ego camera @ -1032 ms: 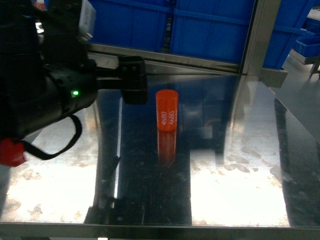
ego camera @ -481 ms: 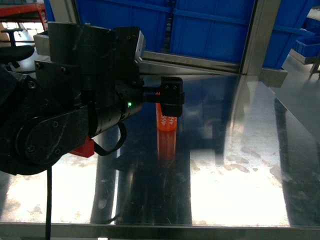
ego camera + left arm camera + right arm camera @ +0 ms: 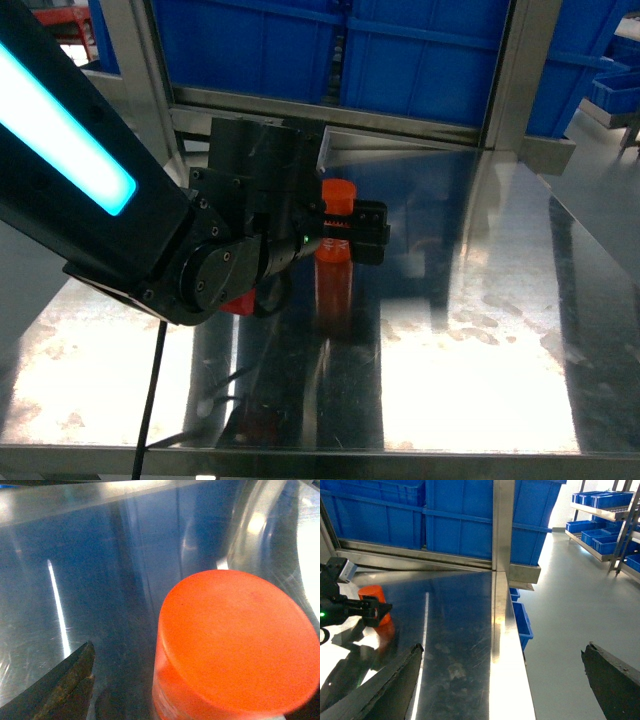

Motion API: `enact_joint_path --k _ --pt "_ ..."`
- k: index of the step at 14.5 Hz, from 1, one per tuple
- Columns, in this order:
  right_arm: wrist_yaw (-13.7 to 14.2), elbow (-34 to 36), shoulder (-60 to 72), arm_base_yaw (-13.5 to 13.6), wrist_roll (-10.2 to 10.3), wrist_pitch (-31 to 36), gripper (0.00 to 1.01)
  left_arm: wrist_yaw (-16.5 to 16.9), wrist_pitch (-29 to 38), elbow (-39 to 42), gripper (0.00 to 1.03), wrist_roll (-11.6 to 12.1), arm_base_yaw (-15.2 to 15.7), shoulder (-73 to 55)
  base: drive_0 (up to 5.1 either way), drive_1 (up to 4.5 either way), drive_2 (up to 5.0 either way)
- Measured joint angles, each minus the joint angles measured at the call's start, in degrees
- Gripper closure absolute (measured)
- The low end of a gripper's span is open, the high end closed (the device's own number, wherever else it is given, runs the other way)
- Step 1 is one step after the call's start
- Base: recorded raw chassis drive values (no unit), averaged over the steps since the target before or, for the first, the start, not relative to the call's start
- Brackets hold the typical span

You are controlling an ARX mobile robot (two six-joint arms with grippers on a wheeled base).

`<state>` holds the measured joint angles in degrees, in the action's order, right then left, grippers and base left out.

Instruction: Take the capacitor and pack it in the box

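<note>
Left gripper (image 3: 345,228) reaches in from the left and sits at the middle to lower part of the orange capacitor (image 3: 336,240), its dark fingers (image 3: 368,232) crossing the cylinder's front; whether they grip it or only flank it cannot be told. The capacitor stands upright on the reflective steel tabletop (image 3: 480,330), its orange reflection showing directly below it. In the left wrist view, the capacitor's flat round top (image 3: 240,640) fills the lower right, with one dark fingertip (image 3: 60,690) at lower left, apart from it. Right gripper (image 3: 502,690) hangs spread wide over the tabletop's right edge (image 3: 502,630), its two fingers (image 3: 375,690) well apart and holding nothing; the capacitor (image 3: 375,611) lies far to its left. Large blue plastic bins (image 3: 400,50) stand behind a steel frame (image 3: 505,75) at the tabletop's rear.
</note>
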<state>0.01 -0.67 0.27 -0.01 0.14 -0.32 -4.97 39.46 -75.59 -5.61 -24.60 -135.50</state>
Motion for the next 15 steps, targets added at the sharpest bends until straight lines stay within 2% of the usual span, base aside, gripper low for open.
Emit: enact_joint_path --k 1,2,3,4,5,7,11,15 --pt "0.00 0.00 0.00 0.00 0.00 0.02 0.03 -0.02 -0.68 -2.12 0.05 -0.07 -0.04 -1.49 0.0 0.00 0.0" --pt "0.00 0.00 0.00 0.00 0.00 0.02 0.03 0.33 -5.68 -7.56 0.25 -1.49 -0.07 -3.65 0.0 0.00 0.0" --pt "-0.02 0.00 0.00 0.00 0.00 0.00 0.03 1.09 -6.34 -7.76 0.59 -1.53 -0.04 -3.61 0.0 0.00 0.0" --pt "0.00 0.00 0.00 0.00 0.00 0.00 0.03 1.18 2.32 4.04 0.60 -2.01 1.33 4.66 0.0 0.00 0.0" --pt "-0.02 0.00 0.00 0.00 0.00 0.02 0.03 1.22 7.91 11.13 0.60 -1.88 3.02 12.31 0.0 0.00 0.0" --pt "-0.02 0.00 0.00 0.00 0.02 0.02 0.03 0.90 18.47 24.48 0.60 0.55 6.88 27.45 0.0 0.00 0.0" --pt "0.00 0.00 0.00 0.00 0.00 0.02 0.03 1.36 21.46 33.16 0.60 1.62 9.68 35.36 0.0 0.00 0.0" --pt "-0.02 0.00 0.00 0.00 0.00 0.02 0.03 3.17 20.13 41.51 0.60 1.55 12.33 43.65 0.0 0.00 0.0"
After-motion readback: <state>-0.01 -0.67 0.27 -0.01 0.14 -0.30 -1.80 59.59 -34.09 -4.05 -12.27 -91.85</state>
